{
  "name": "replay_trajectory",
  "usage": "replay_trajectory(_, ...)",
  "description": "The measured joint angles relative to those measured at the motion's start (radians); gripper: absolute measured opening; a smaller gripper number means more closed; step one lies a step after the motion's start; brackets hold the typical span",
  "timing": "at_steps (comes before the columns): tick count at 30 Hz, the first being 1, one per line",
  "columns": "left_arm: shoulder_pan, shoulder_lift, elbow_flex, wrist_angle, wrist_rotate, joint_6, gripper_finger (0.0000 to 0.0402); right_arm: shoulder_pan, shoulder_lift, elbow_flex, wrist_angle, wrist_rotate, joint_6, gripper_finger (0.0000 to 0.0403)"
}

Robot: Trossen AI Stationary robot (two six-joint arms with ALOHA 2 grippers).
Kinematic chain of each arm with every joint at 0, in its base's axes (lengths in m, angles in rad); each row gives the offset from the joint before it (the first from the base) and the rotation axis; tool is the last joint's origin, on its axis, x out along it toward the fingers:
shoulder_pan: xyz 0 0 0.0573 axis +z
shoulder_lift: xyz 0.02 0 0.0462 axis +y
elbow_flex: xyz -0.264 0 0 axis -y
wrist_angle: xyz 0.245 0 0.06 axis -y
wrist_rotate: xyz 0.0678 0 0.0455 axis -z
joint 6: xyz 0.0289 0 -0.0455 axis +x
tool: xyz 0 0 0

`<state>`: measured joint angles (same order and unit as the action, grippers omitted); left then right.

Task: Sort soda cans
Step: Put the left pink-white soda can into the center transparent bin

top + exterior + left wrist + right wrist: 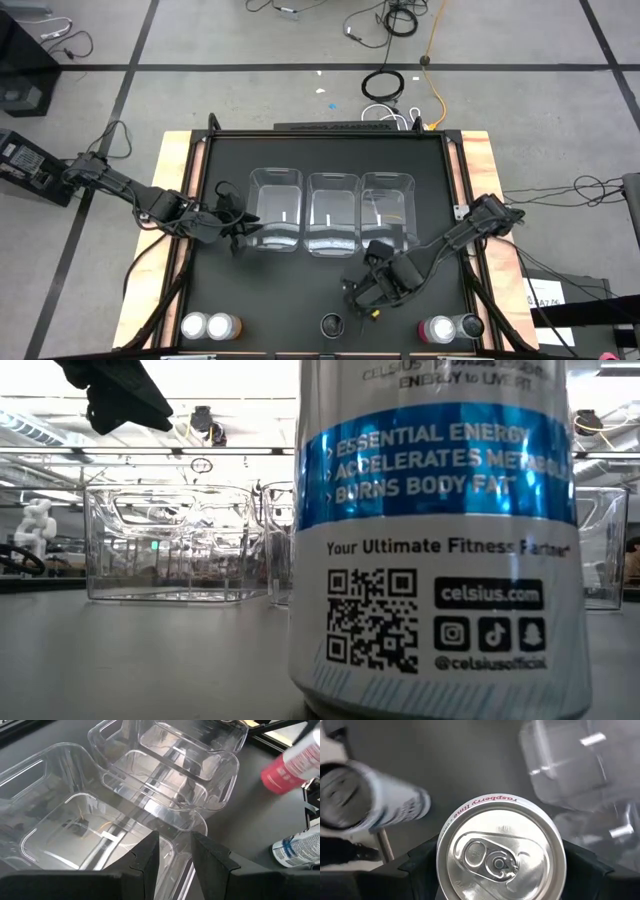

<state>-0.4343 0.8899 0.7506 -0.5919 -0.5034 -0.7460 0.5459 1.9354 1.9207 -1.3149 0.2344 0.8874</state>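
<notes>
My right gripper [372, 287] is shut on a pink can [500, 855] whose silvery top reads "raspberry lime", over the table in front of the middle and right bins. A silver can [332, 324] stands near the near edge; it fills the low view [440, 540]. Two orange cans [208, 326] stand at the near left. A pink can [437, 328] and a grey one [468, 326] stand at the near right. My left gripper [175, 857] is open and touches nothing, above the near rim of the left clear bin [276, 205]. My right gripper pinches the pink can between its two fingers [420, 862], one on either side of the body just below the top rim [447, 827]. The fingers come from above, along the can. In the left wrist view the can [285, 767] hangs tilted below them and looks clear of the table.
Three clear plastic bins stand side by side at the table's middle: left [60, 820], middle [333, 210], right [388, 205]. Black tabletop lies open between the bins and the row of cans at the near edge. Cables lie on the floor beyond the far edge.
</notes>
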Motion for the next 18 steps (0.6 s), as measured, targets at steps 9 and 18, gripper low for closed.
replay_trajectory(9,0.0,0.0,0.0,0.0,0.0,-0.001,0.0121,-0.063,-0.008,0.019,-0.08,0.01,0.029,0.0296)
replay_trajectory(18,0.0,0.0,0.0,0.009,0.0,-0.007,0.0121,-0.145,-0.11,0.018,-0.084,0.092,-0.102,0.0297)
